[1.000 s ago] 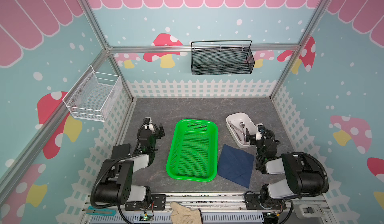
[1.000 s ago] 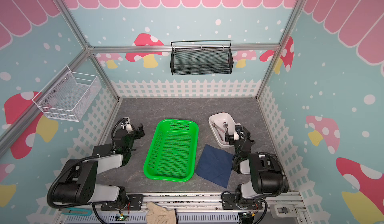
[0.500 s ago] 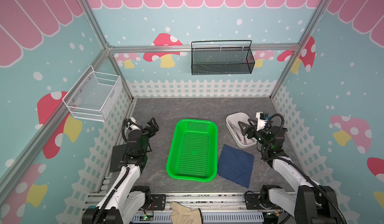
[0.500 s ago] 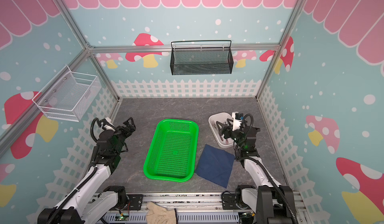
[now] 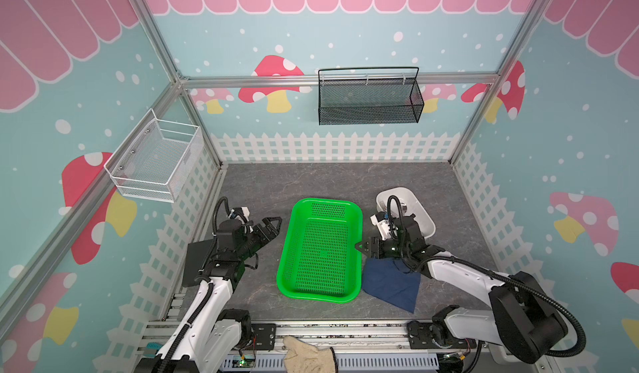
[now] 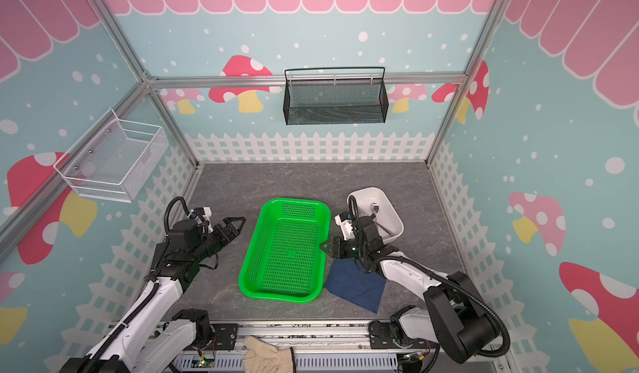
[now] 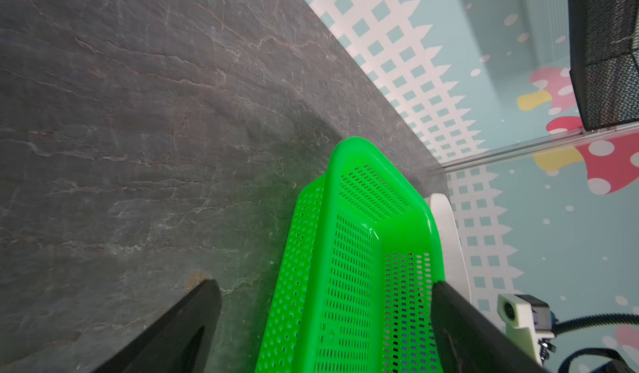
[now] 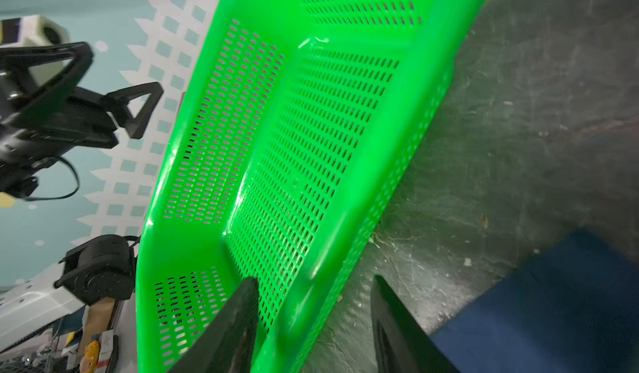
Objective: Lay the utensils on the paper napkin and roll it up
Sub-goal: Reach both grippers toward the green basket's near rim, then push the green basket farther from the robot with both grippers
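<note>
The navy paper napkin (image 5: 390, 284) (image 6: 356, 284) (image 8: 553, 302) lies flat on the table, right of the green basket (image 5: 326, 201) (image 6: 294, 201) (image 7: 349, 167) (image 8: 345, 229). The utensils rest in a white dish (image 5: 415, 198) (image 6: 366, 191) at the back right. The spoon (image 6: 375, 208) shows there, while the fork is mostly hidden behind my right arm's cable. My right gripper (image 5: 361, 246) (image 6: 325, 246) (image 8: 314, 279) straddles the basket's right rim, jaws half narrowed and apart from it. My left gripper (image 5: 275, 226) (image 6: 238, 224) (image 7: 325, 284) is wide open just left of the basket.
A black mesh basket (image 5: 368, 101) hangs on the back wall. On the left wall hangs a white wire basket (image 5: 155, 160). A beige glove (image 5: 307, 355) lies on the front rail. White fence panels border the table.
Both arms have reached toward the green basket. The right gripper swung from the white dish to the basket's right rim, its jaws narrowing. The left gripper moved toward the basket's left side.
</note>
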You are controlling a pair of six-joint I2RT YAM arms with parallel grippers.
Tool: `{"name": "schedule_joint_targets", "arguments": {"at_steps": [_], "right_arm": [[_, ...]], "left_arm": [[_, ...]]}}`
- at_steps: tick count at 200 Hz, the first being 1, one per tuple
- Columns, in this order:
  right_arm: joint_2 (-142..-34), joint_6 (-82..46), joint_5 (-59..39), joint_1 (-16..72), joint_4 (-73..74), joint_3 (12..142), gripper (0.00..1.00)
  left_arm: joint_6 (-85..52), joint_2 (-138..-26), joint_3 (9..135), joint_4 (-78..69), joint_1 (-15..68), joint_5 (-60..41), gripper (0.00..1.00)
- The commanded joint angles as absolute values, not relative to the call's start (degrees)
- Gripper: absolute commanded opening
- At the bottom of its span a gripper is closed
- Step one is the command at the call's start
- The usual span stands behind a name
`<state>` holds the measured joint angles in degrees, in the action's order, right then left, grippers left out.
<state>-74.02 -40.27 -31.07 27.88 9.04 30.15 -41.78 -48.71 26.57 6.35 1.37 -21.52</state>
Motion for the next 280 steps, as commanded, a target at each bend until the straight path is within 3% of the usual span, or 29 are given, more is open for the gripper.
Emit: {"name": "schedule_joint_targets", "arguments": {"at_steps": [1,30,64,128,196,242,280], "right_arm": [[-75.88,-43.17,-27.42,29.39,7.08,32.69,0.5],[-79.34,-45.06,-25.76,29.96,7.03,34.9,0.33],[-81.13,-49.11,-20.23,29.98,8.58,36.57,0.2],[-88.32,-54.47,-10.48,29.95,10.8,44.53,0.04],[-105.47,-64.51,-1.08,29.86,12.89,62.37,0.03],[-121.63,-68.35,-3.56,29.75,9.36,81.17,0.04],[-127.84,-68.37,-6.52,30.66,6.46,91.06,0.06]], "left_arm": [[-40.41,-46.35,28.82,10.82,1.8,-22.34,0.97],[-39.8,-46.64,30.38,12.26,2.09,-22.82,0.96],[-39.03,-45.4,32.41,15.17,2.88,-23.04,0.96],[-39.19,-42.9,34.58,17.45,4.86,-21.73,0.96],[-38.3,-41.92,35.11,19.3,6.18,-20.75,0.96],[-38.49,-41.33,34.5,19.87,6.85,-21.35,0.96],[-38.36,-42.35,34.19,19.84,7.51,-22.3,0.96]]}}
